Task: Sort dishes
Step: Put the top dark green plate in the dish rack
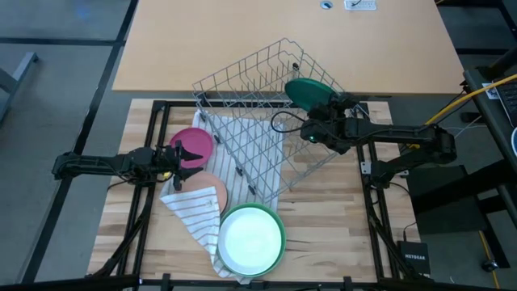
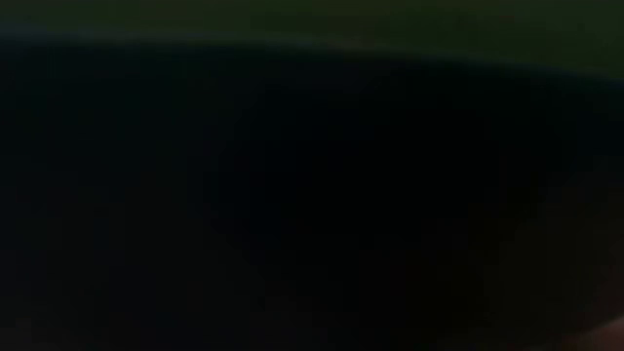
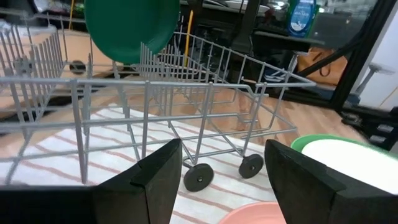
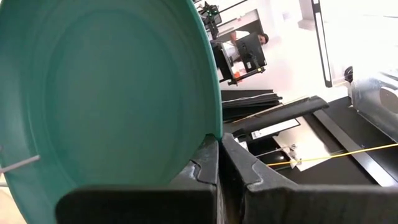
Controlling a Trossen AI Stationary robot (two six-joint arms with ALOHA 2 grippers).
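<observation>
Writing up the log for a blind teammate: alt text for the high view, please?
Seen from above, the right claw holds a dark green plate over a tilted wire rack. The left claw sits open beside a magenta plate. A peach plate and a white plate stacked on a green plate lie on a striped cloth on the table.

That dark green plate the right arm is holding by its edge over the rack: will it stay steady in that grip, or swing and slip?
The right tool pinches the dark green plate only at its rim, so it may pivot if jolted. It looks like thin, smooth plastic: probably light and stiff, but somewhat slippery. It hangs above the wire rack, so a bump against the wires could twist it.
</observation>
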